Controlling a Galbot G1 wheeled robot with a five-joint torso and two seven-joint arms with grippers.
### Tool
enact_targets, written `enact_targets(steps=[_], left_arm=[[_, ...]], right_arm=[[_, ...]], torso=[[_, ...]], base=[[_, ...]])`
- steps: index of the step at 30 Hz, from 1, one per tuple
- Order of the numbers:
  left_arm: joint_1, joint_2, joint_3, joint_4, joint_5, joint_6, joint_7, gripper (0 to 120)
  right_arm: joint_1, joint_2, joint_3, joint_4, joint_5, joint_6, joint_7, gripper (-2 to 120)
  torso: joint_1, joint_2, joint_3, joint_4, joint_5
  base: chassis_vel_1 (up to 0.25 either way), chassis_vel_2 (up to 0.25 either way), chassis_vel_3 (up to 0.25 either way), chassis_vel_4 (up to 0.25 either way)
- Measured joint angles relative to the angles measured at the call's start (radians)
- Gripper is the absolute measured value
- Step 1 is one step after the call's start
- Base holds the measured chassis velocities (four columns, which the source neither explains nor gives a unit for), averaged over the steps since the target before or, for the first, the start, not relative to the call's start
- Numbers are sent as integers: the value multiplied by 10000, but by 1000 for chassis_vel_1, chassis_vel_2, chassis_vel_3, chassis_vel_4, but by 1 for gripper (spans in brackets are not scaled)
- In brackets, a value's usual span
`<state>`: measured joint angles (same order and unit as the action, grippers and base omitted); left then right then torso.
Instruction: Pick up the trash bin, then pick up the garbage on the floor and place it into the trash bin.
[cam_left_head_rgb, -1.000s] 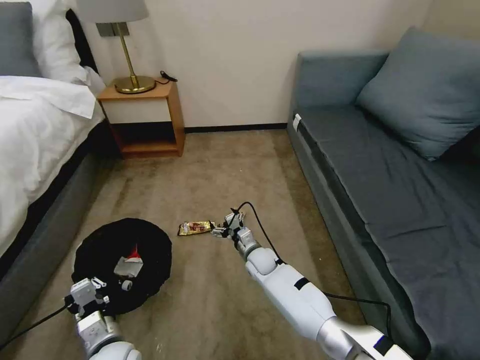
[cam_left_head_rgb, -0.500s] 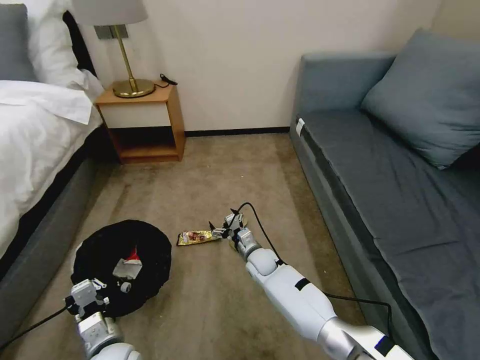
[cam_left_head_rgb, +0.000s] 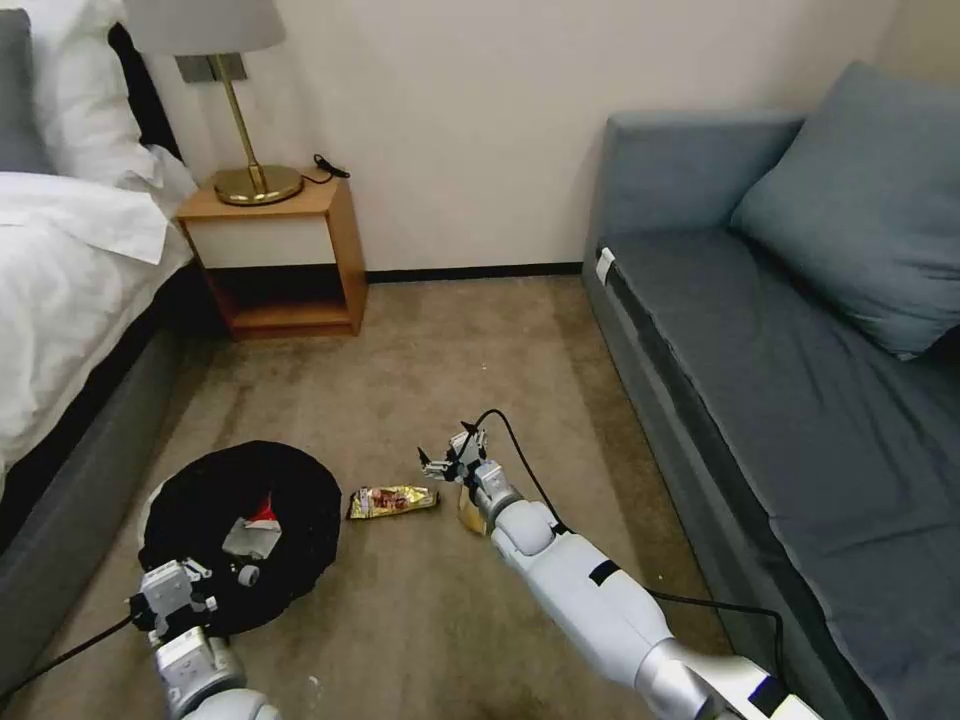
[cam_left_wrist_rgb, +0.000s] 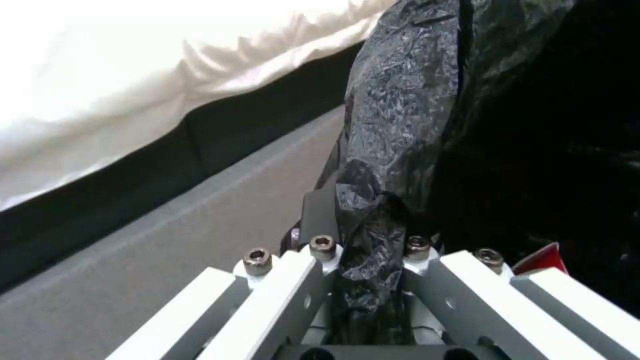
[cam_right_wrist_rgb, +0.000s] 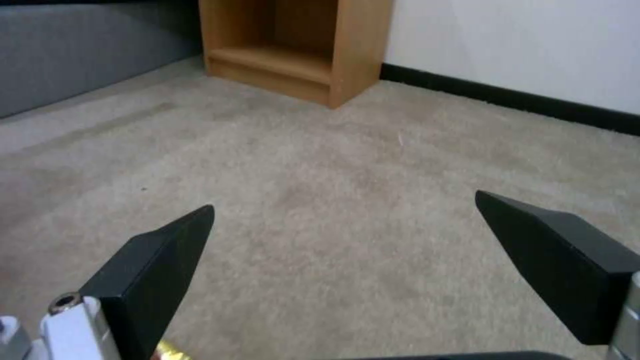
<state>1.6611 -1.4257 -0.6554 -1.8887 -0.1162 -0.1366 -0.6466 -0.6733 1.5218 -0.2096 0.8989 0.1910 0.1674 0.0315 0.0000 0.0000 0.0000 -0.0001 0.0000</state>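
You're looking at a tan carpet (cam_left_head_rgb: 420, 360). On it the packet (cam_left_head_rgb: 392, 500) lies just beside the bin (cam_left_head_rgb: 245, 520); a tan strip (cam_left_head_rgb: 470, 519) lies past the packet, farther from the bin.

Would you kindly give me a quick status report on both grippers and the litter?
Left gripper shut on black-bagged round trash bin rim. Right gripper open, empty, above carpet. Shiny brown-gold snack packet on floor between them. Nothing in the way.
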Motion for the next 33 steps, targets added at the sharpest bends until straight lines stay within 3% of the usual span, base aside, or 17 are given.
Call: enact_targets(steps=[26,33], left_arm=[[-117,57,-72,164,-50,-86,0,3],[-133,88,-87,164,-99,-71,0,3]], right_arm=[[-81,60,-40,-198,-470,184,-215,100],[-118,43,-93,-203,-634,220,-299,100]], torso=[[0,0,0,1,0],[0,0,0,1,0]], base=[[-105,100,105,-102],[-22,21,8,-21]])
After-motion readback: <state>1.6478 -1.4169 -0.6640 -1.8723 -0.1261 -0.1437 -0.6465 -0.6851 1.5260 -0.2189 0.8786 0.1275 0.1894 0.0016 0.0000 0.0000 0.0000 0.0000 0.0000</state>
